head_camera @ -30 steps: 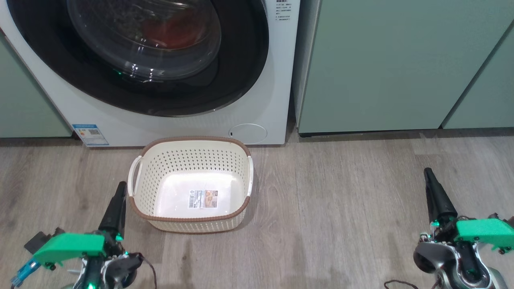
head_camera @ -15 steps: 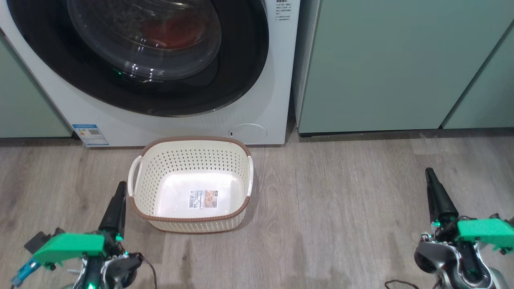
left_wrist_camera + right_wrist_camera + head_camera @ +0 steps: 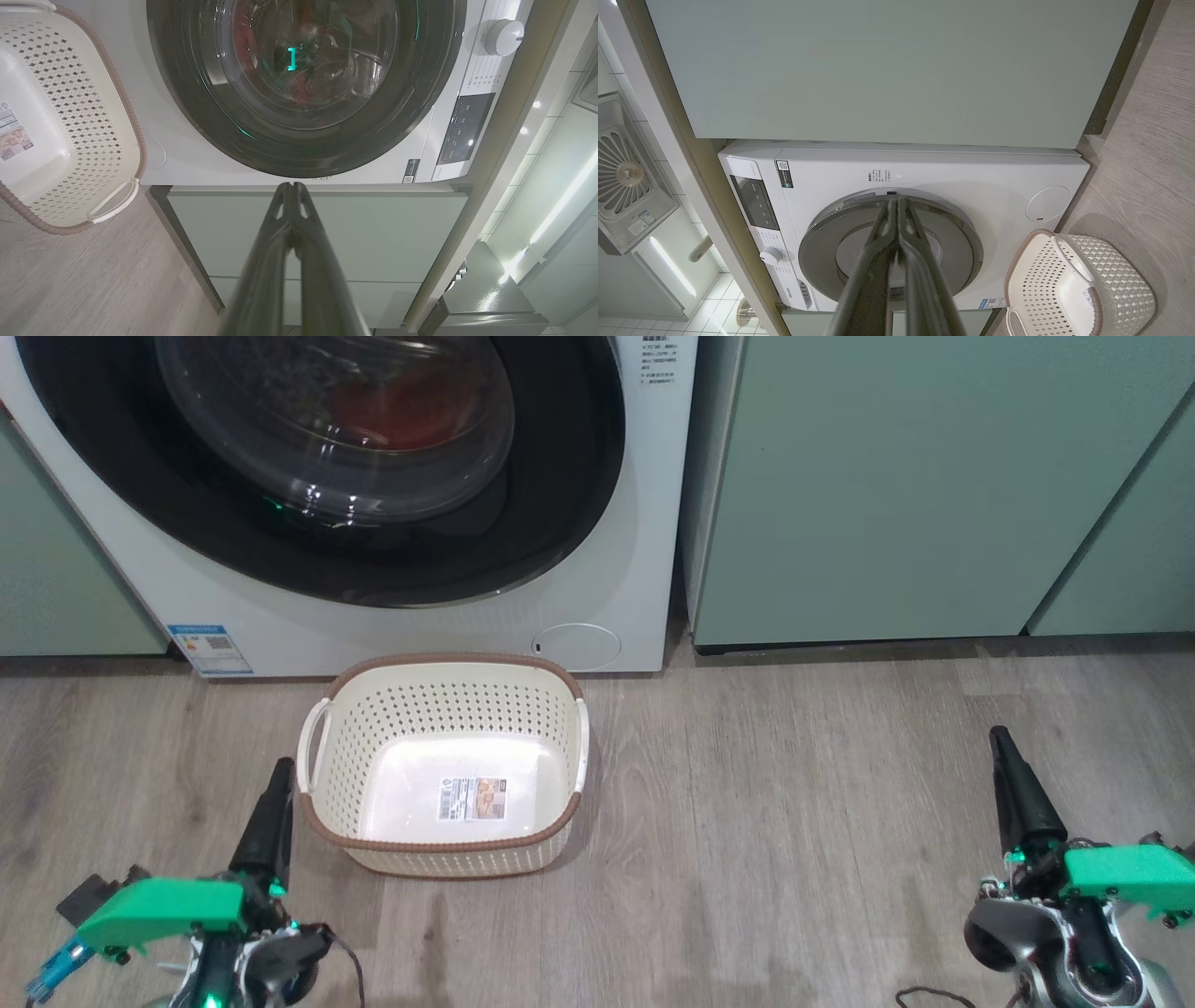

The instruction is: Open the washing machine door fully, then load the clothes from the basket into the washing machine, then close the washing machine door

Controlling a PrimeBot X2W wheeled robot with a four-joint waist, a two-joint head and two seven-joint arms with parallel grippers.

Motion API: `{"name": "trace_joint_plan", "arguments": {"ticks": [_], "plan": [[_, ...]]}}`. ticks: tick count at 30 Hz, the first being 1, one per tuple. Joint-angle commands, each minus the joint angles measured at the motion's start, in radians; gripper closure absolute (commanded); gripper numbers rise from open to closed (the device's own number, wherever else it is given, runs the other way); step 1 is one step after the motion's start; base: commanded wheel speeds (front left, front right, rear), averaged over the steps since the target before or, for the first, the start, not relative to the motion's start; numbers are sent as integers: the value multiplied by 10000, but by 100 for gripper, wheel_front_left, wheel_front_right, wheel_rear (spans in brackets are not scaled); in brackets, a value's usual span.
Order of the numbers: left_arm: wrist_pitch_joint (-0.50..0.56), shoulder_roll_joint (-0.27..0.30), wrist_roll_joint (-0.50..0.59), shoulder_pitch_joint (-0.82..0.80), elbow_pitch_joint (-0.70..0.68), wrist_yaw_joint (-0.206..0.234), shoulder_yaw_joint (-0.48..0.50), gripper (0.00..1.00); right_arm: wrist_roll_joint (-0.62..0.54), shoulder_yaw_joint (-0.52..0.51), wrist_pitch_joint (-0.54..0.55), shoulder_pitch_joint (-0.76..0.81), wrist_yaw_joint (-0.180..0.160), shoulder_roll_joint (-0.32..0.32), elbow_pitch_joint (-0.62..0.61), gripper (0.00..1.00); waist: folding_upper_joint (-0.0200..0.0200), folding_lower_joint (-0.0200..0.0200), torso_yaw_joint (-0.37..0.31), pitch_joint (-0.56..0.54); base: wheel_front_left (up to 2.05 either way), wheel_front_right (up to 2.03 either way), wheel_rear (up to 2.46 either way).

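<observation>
Partly cut off up top, the washing machine door (image 3: 322, 537) shows red clothes (image 3: 401, 406) only dimly through its glass. Left gripper (image 3: 282, 770) and right gripper (image 3: 997, 737) are closed, empty.

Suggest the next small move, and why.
Probably none beyond leaving both arms parked: the washing machine door looks shut, red clothes show behind its glass, the basket is empty, and the left gripper and right gripper are shut and touch nothing.
</observation>
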Motion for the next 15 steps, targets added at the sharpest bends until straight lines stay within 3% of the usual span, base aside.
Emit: {"name": "trace_joint_plan", "arguments": {"ticks": [1, 15], "plan": [[31, 83, -65, -476, -300, -94, 330, 100, -67, 186, 88, -499, 0, -44, -320, 100, 0, 0, 0, 0, 0, 0, 0], [30, 83, -65, -476, -300, -94, 329, 100, -90, 158, 110, -502, 0, -24, -319, 100, 0, 0, 0, 0, 0, 0, 0]]}}
